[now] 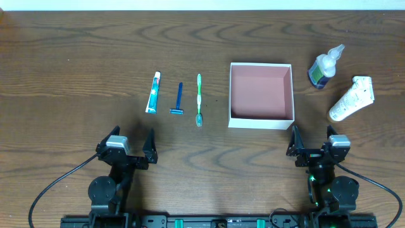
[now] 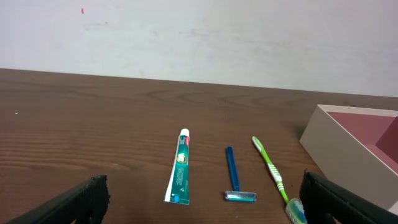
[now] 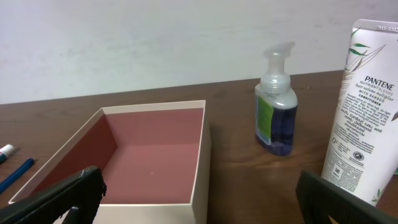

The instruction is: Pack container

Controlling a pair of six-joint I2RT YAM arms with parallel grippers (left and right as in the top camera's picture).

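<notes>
- The container (image 1: 261,122) is seen on the wooden counter (image 1: 69,63), right of centre, open-topped, its pink-brown floor fully exposed.
- The left end effector (image 1: 131,142) is held wide open near the counter's front edge; nothing is gripped.
- The right end effector (image 1: 312,140) is likewise spread wide and holds nothing, just in front of the container's near right corner.
- A toothpaste tube (image 1: 153,92), a blue razor (image 1: 178,100) and a green toothbrush (image 1: 199,99) are laid side by side, left of the container.
- A pump bottle (image 1: 325,67) and a white tube (image 1: 352,99) are placed to its right.
</notes>
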